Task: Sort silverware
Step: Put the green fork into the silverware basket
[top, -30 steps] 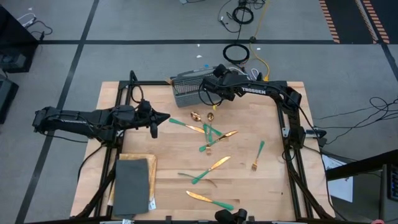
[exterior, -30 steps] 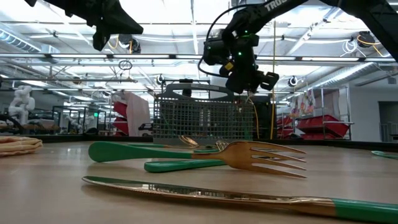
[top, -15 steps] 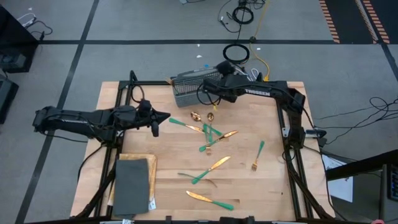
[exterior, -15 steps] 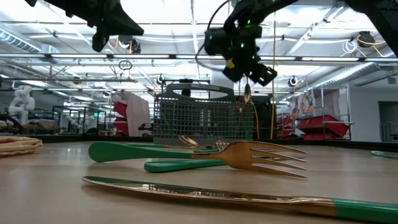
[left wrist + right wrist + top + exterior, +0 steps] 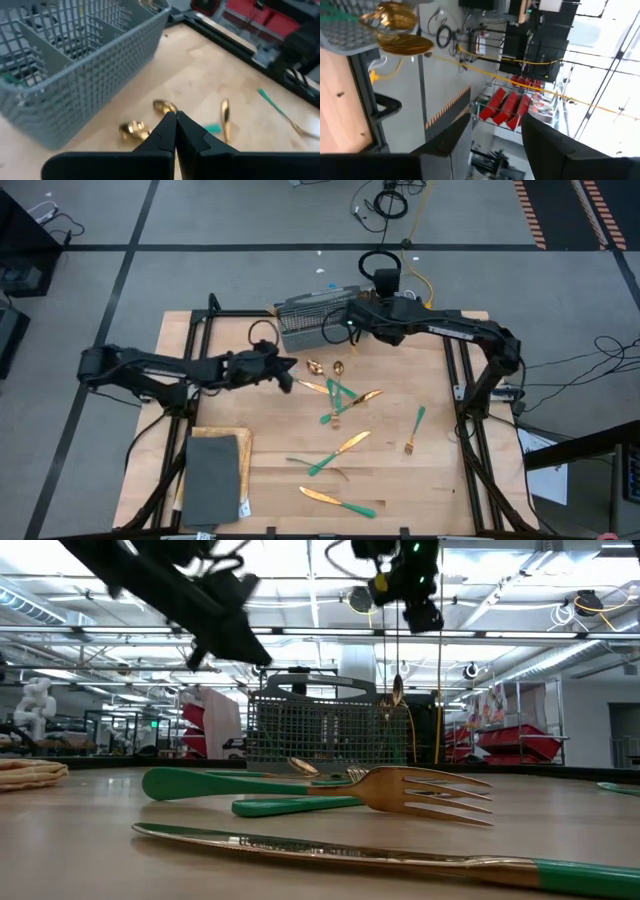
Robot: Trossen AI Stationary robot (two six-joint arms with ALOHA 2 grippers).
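Most of the silverware (image 5: 338,402) lay scattered across the counter (image 5: 430,480), from its centre toward 5 o'clock. My left fingers (image 5: 175,131), pressed together and empty, hovered over spoons beside the mesh basket (image 5: 308,323). My right gripper (image 5: 352,320) hung over the basket at 12 o'clock; it held nothing.

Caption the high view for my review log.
Right pincer at the basket; left pincer shut over the scattered silverware.
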